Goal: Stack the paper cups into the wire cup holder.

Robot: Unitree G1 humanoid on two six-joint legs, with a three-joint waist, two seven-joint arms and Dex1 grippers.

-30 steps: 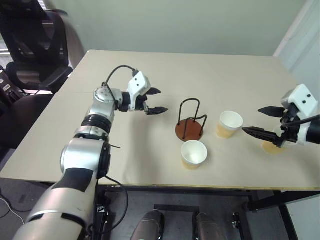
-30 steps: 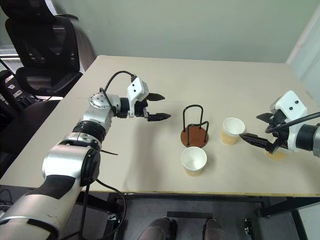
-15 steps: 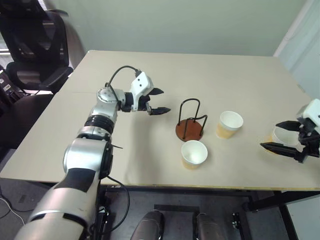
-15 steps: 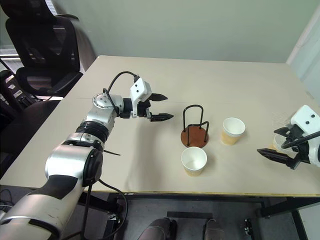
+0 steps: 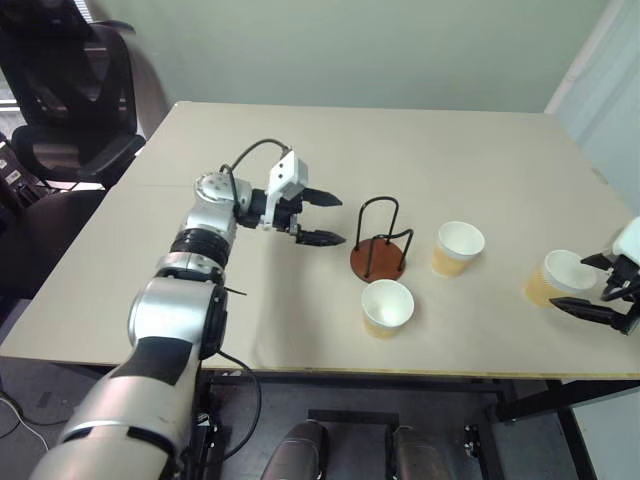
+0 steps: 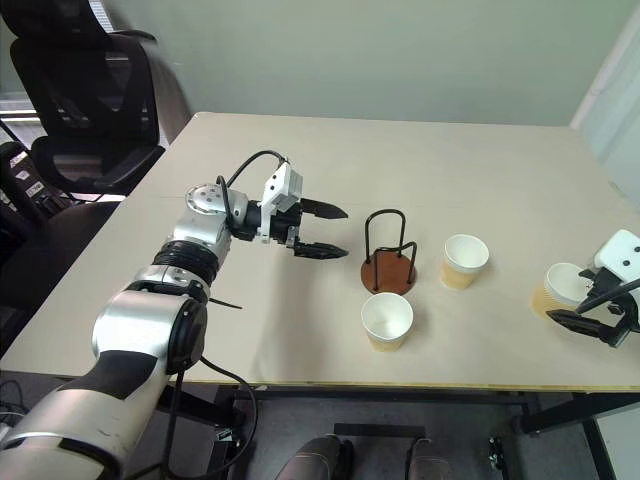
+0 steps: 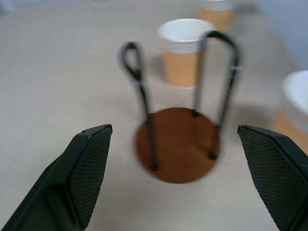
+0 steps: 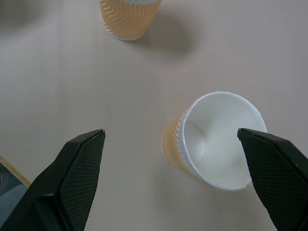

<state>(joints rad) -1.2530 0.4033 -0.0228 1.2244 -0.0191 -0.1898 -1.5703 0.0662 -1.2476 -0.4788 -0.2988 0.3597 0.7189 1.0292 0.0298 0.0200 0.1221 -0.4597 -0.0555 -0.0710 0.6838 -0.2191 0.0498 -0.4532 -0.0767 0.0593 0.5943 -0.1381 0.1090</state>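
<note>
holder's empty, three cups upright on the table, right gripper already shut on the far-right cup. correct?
Not quite. The right gripper is open, its fingers spread beside the far-right cup and gripping nothing; the right wrist view shows that cup standing free between the fingers. The rest holds: the wire cup holder is empty and all three cups stand upright on the table.

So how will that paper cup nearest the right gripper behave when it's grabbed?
The paper cup looks empty with thin walls, so it is probably very light and may crumple under a hard squeeze. Standing upright and tapered, it could tip if the right gripper nudges its rim.
</note>
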